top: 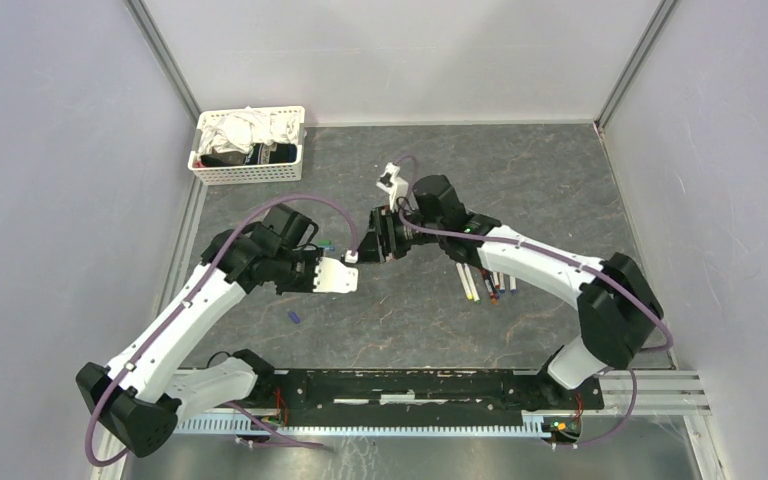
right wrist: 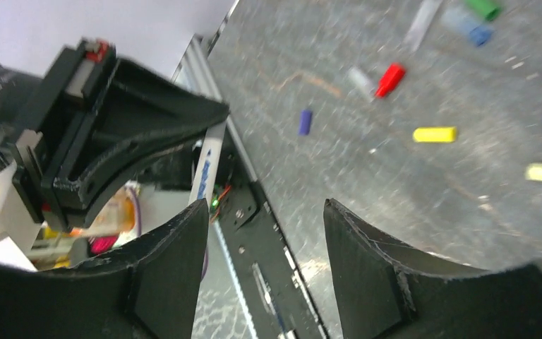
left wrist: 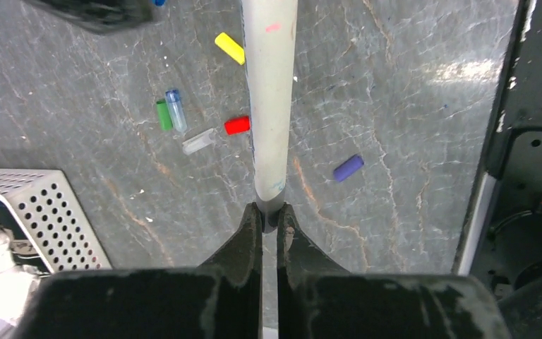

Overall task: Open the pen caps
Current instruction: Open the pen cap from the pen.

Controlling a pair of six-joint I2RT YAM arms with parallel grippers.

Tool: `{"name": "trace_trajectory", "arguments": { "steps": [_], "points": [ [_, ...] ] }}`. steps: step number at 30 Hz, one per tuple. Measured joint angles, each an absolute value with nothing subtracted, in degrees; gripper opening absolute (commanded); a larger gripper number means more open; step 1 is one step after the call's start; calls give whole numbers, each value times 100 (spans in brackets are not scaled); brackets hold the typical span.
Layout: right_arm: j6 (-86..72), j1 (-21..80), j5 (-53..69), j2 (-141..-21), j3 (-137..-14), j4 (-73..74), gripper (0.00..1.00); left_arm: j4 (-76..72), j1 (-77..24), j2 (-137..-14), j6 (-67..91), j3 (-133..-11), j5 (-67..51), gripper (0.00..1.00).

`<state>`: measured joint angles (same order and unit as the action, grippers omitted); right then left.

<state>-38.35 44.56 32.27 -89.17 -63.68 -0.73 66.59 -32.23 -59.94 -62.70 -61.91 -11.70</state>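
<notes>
Prob. partway: several pen caps (left wrist: 237,125) (red, yellow, green, purple) lie loose on the grey marbled table (top: 540,170). The left gripper (left wrist: 269,212) pinches a white pen (left wrist: 272,99) by its end; the right gripper (right wrist: 265,261) gapes wide, empty. Other pens (top: 485,285) by the right arm (top: 550,265), capped or not: can't tell. Pale walls (top: 50,150), white basket (top: 250,160) far-left.

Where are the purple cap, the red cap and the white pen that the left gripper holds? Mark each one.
purple cap (left wrist: 348,168): left wrist view, middle of its body.
red cap (left wrist: 237,126): left wrist view, centre of its side.
white pen (left wrist: 272,106): left wrist view, middle of its barrel.
</notes>
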Motion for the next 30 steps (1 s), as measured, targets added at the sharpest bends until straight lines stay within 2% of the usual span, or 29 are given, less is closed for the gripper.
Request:
{"name": "trace_trajectory", "arguments": {
  "steps": [10,14,17,22,23,24,25,26,28,30],
  "points": [
    [-4128,4884,4329,-9561,-6514,-414,66,6672,-3566,-5992,-6928,-6149,-563,2],
    [-4313,5000,4495,-9776,-6525,-644,61,6676,-3706,-5994,-7002,-6143,-429,2],
    [-4460,5030,4580,-9911,-6525,-810,51,6676,-3750,-5999,-7061,-6143,-357,2],
    [-4694,5052,4764,-9988,-6523,-1153,16,6676,-3774,-6064,-7109,-6143,-309,5],
    [-4709,5052,4744,-9988,-6523,-1164,10,6689,-3776,-6082,-7109,-6154,-307,14],
    [-4727,5052,4711,-9992,-6493,-1146,5,6726,-3774,-6097,-7109,-6195,-307,34],
    [-4772,5013,4689,-10012,-6429,-1133,1,6759,-3774,-6110,-7107,-6248,-314,47],
    [-4764,4987,4742,-10016,-6388,-1164,0,6785,-3774,-6136,-7105,-6294,-344,55],
    [-4700,4984,4840,-9996,-6340,-1236,0,6888,-3776,-6292,-7011,-6445,-508,63],
    [-4582,4987,4930,-9933,-6265,-1293,0,6984,-3776,-6462,-6921,-6624,-683,67]
  ]
}}
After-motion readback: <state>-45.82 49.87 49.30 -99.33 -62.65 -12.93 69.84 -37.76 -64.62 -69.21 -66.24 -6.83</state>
